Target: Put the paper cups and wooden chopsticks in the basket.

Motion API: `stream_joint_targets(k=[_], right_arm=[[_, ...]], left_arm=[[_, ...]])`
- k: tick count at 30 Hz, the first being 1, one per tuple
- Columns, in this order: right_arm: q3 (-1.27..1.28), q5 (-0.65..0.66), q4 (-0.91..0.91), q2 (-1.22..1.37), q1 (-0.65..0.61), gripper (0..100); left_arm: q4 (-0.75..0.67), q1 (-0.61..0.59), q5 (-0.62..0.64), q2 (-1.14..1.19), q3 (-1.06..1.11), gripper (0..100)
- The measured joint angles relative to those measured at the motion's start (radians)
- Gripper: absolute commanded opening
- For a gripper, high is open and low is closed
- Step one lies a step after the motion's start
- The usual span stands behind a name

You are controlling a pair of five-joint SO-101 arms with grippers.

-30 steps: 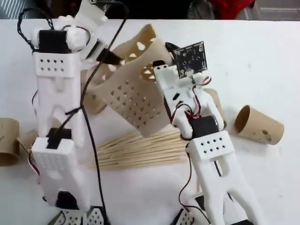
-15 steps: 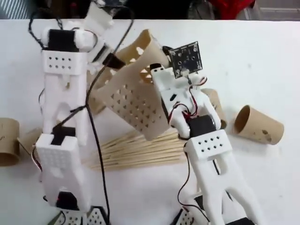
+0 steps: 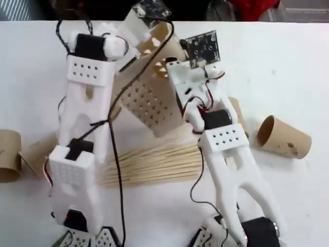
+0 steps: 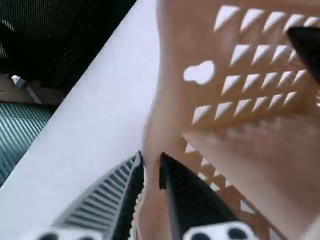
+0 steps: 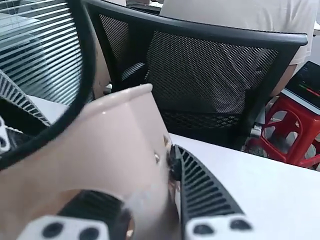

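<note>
The basket (image 3: 146,100) is near the middle of the surface's (image 3: 288,62) far edge, tipped well off level, and both arms have it by the rim. The left tool (image 4: 150,162) is clenched on one wall of the basket, a jaw on each side just below the cut-out handle hole. The right tool (image 5: 155,165) is clamped the same way on the rim of another wall. Two grips on different sides probably serve to steady a light, flexible container and to control its tilt, which a single pinch would let swing. Whether its base touches the surface is hidden by the arms. The wooden chopsticks (image 3: 154,162) lie loose in a fanned bundle at the middle of the surface, just on the near side of the basket and between the two arms. One paper cup (image 3: 284,137) lies on its side toward the right edge, and another (image 3: 7,154) toward the left edge. Nothing from the task appears to be inside the basket yet. With both tools taken up by the basket, it would likely have to be set down upright, or one grip released, before any cup or chopstick can be lifted.
</note>
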Motion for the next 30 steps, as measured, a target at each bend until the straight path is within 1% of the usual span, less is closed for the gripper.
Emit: stream_joint_targets(k=[5,8,11,16,20,22,25,27,28,30], right_arm=[[-0.021,-0.005,0.0,0.052,0.011,2.1],[-0.021,-0.009,0.0,0.066,-0.003,2.1],[-0.029,-0.011,0.0,0.077,0.017,2.1],[-0.031,-0.012,0.0,0.08,0.074,1.8],[-0.017,-0.012,-0.02,0.078,0.072,1.7],[0.005,-0.012,-0.046,0.078,0.081,1.7],[0.034,-0.012,-0.075,0.08,0.107,1.7],[0.041,-0.035,-0.084,0.08,0.127,1.7],[0.041,-0.068,-0.086,0.083,0.135,1.7],[0.041,-0.152,-0.115,0.109,0.152,1.7]], left_arm=[[-0.025,0.0,-0.003,0.005,0.0,2],[-0.064,-0.002,0.051,0.008,0.0,2],[-0.097,-0.005,0.097,0.009,0.002,2],[-0.109,-0.041,0.114,0.009,0.002,2],[-0.109,-0.071,0.114,0.011,-0.028,2],[-0.106,-0.074,0.117,0.009,-0.068,6],[-0.044,-0.074,0.146,0.009,-0.147,20],[0.023,-0.074,0.213,0.009,-0.195,29],[0.068,-0.074,0.252,0.009,-0.213,30],[0.143,-0.074,0.325,0.009,-0.229,28]])
